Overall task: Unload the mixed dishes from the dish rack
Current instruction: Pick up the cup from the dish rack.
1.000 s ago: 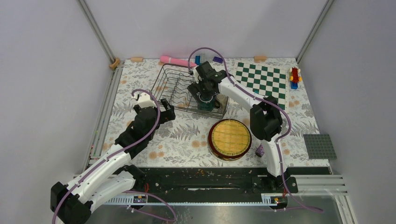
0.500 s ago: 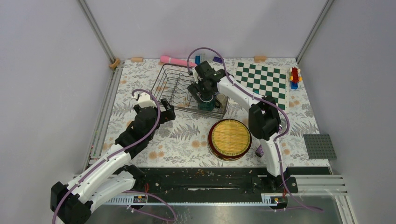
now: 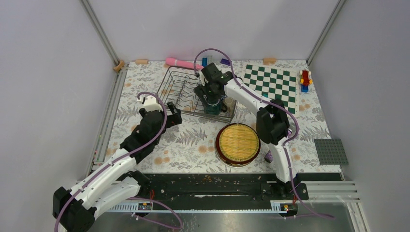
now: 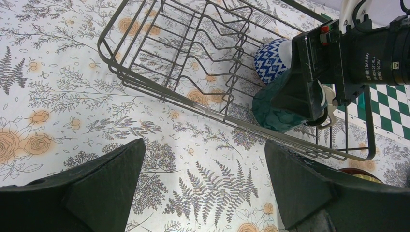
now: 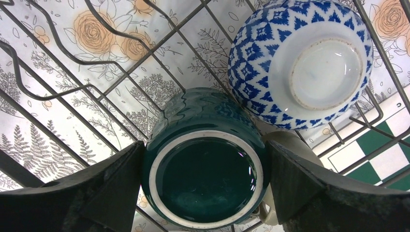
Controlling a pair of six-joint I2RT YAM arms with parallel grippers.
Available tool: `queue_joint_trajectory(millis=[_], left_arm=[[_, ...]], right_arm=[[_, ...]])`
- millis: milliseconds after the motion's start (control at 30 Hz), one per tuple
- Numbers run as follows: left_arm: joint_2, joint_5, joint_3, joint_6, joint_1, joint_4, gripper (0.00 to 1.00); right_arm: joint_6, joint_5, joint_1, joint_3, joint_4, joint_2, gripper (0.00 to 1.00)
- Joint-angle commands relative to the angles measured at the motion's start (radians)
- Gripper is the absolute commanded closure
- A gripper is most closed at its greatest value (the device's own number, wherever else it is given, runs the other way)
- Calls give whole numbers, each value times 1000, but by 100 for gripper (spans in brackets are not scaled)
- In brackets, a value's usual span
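Closely bracketing a mug, the right gripper (image 5: 204,145) points down at a slant into the dish rack (image 3: 169,87). Its jaws stand wide, one finger on each side of the mug. They are so near the glaze that I cannot tell whether they already press on it.

The dark green mug (image 5: 205,186) sits upside down at the rack's near right end, its pale foot ring facing up. It looks like glazed ceramic: stiff, smooth, likely slippery, fairly weighty and breakable. The curved sides, across the widest part, seem the best place to hold it, with a firm squeeze.

Just beside the mug lies a blue-and-white patterned bowl (image 5: 300,63), also upside down and apparently touching it. A pale cup (image 5: 292,147), mostly hidden, sits close to the right-hand finger and could be bumped. Rack wires run underneath and around, so a straight upward lift looks safest.

The left gripper (image 4: 203,193) hangs fully open and empty above the floral tablecloth (image 4: 63,96), just outside the rack. In front of the rack, a yellow woven-look plate (image 3: 237,142) tops a stack. A chessboard (image 3: 270,84) lies to the right.
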Motion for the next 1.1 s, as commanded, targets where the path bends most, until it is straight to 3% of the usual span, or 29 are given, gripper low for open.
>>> queue_joint_trajectory(millis=[0,200,333,600,1067], left_arm=[[-5,-5,-5,10,0,56,1],[-17,-4,-10,6,0,58,1],[-23,1,-14,4,0,62,1],[-33,13,-20,1,0,69,1],[-60,64,-38,-14,1,94,1]], right_arm=[[28,-24,9,-8,-5,2,26],[61,-24,9,-99,137,-99,66],[106,-2,9,-169,253,-181,80],[221,-5,1,-296,448,-319,92],[604,-139,-84,-584,884,-518,100]])
